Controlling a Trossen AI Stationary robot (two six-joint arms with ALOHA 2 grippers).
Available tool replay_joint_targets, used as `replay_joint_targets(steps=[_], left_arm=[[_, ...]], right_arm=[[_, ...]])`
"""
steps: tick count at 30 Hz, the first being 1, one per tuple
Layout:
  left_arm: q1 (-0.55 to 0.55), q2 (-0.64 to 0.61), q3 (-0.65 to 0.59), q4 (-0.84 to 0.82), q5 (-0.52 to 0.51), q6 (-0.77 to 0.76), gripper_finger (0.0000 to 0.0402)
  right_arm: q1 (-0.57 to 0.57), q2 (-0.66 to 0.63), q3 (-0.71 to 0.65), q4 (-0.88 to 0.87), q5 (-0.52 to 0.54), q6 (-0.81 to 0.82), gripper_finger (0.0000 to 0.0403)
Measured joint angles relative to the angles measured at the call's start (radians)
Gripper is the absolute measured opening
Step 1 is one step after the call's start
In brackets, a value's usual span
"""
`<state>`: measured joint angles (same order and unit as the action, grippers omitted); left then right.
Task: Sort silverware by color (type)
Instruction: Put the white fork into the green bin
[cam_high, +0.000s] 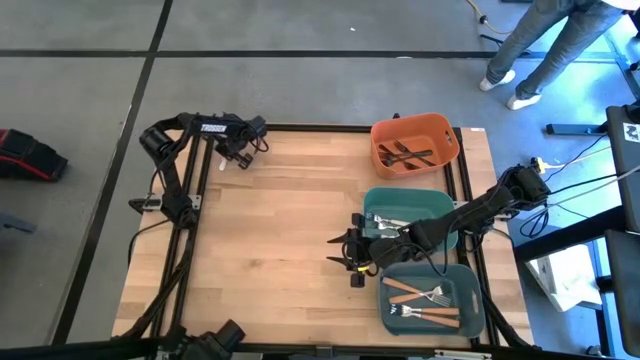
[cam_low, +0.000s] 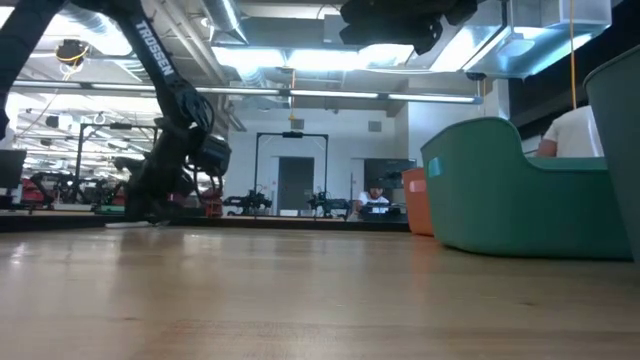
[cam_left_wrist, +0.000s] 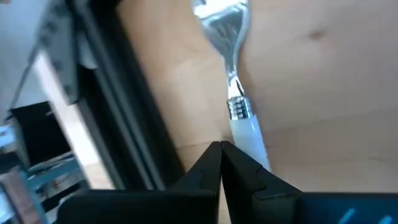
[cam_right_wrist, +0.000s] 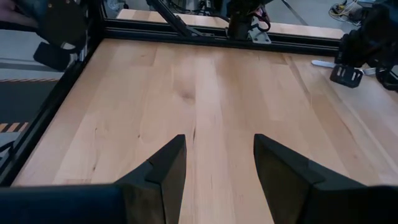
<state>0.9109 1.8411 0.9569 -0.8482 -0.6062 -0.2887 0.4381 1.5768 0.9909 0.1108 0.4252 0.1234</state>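
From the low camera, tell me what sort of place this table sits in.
Probably a robotics lab or workshop. Beyond the wooden table runs a long open hall with ceiling strip lights, more arm rigs on benches, and a person seated at a far desk.

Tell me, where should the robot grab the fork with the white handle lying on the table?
Probably the white handle, coming from straight above. The fork seems to lie flat on the wooden table, and its handle is straight and narrow, easy to straddle; the silver head is wider and curved. The left gripper, nearest it, must open its shut fingers first.
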Motion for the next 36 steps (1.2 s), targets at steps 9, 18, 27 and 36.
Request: replay_joint_targets(steps=[9,18,27,36], left_arm=[[-0.089,-0.021,0.000,0.011,0.072,0.060,0.0005],[-0.215,-0.091,0.000,-0.015,0.059,0.065,0.0005],[-0.154,-0.178,0.000,0.045,0.090,0.011,0.0031],[-0.086,-0.180,-0.036,0.200,0.221,-0.020,0.0114]], right_arm=[[0.000,0.000,0.000,0.000,0.000,-0.001,0.0172],[0.000,0.000,0.000,-0.004,0.000,-0.001,0.0172],[0.000,0.000,0.000,-0.005,0.000,-0.001,0.0172],[0.000,0.000,0.000,-0.009,0.000,0.000,0.0172]])
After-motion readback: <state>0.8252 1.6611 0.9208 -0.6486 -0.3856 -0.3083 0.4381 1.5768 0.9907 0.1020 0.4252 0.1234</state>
